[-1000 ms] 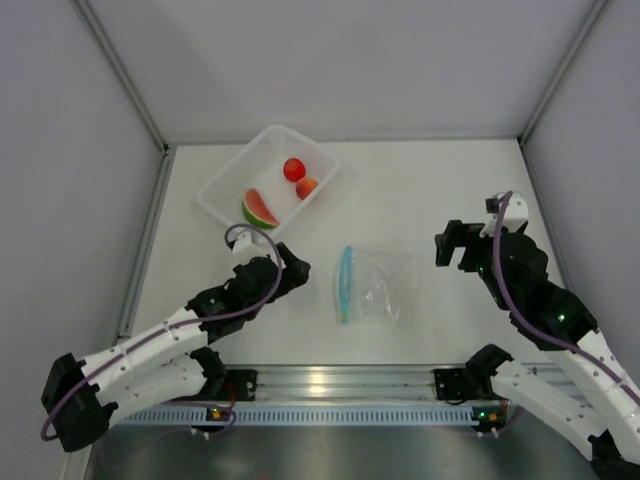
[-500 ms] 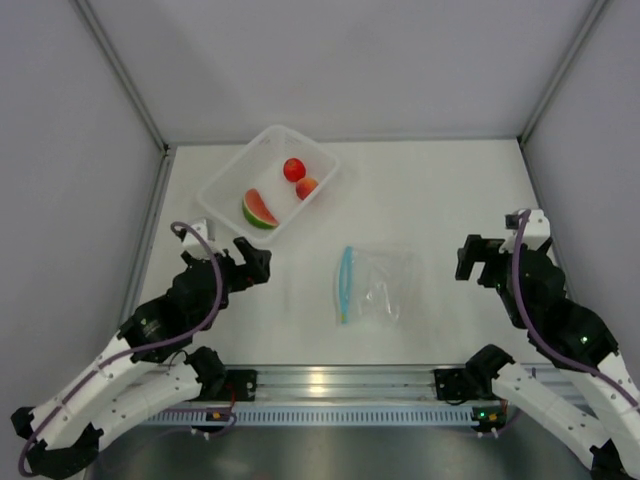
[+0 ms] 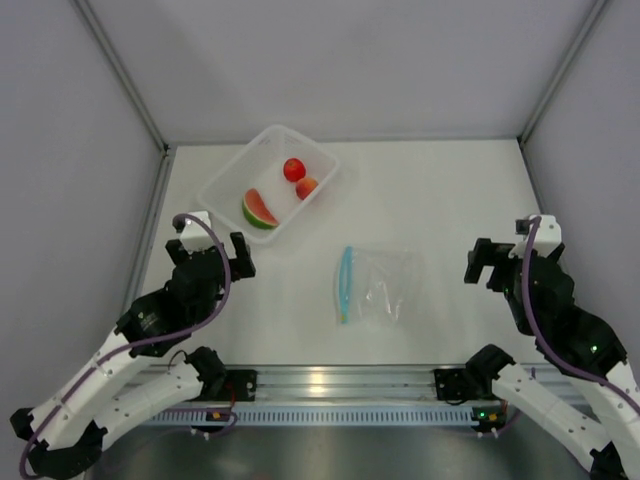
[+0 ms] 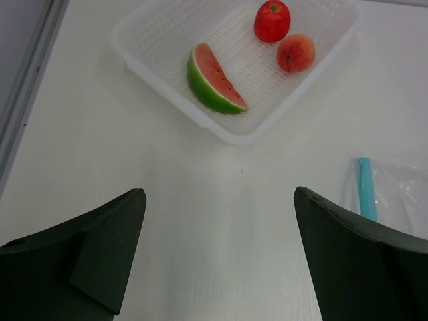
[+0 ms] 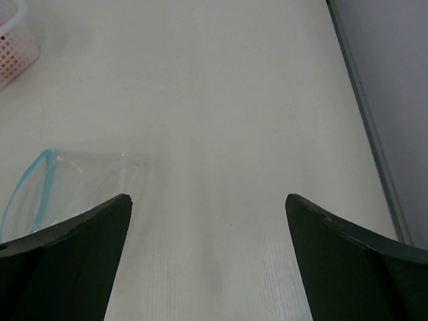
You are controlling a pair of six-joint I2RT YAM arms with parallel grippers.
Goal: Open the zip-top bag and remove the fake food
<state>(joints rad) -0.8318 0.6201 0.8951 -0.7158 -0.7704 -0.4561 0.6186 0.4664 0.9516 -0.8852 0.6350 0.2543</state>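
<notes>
The clear zip-top bag (image 3: 375, 287) lies flat on the white table, its light blue zip strip (image 3: 346, 282) on its left edge; it looks empty. It also shows in the left wrist view (image 4: 391, 194) and in the right wrist view (image 5: 63, 180). The watermelon wedge (image 3: 258, 210), the red tomato ball (image 3: 294, 169) and the orange-peach fruit (image 3: 307, 187) lie in the white mesh basket (image 3: 225, 178). My left gripper (image 3: 212, 254) is open and empty, left of the bag, just in front of the basket. My right gripper (image 3: 490, 264) is open and empty, right of the bag.
Grey walls with metal posts enclose the table on three sides. A metal rail (image 3: 330, 385) runs along the near edge between the arm bases. The basket stands at the back left.
Both arms have drawn back from the bag: the left gripper moved left and toward its base, the right gripper moved right and nearer. The bag and the food have not moved.
</notes>
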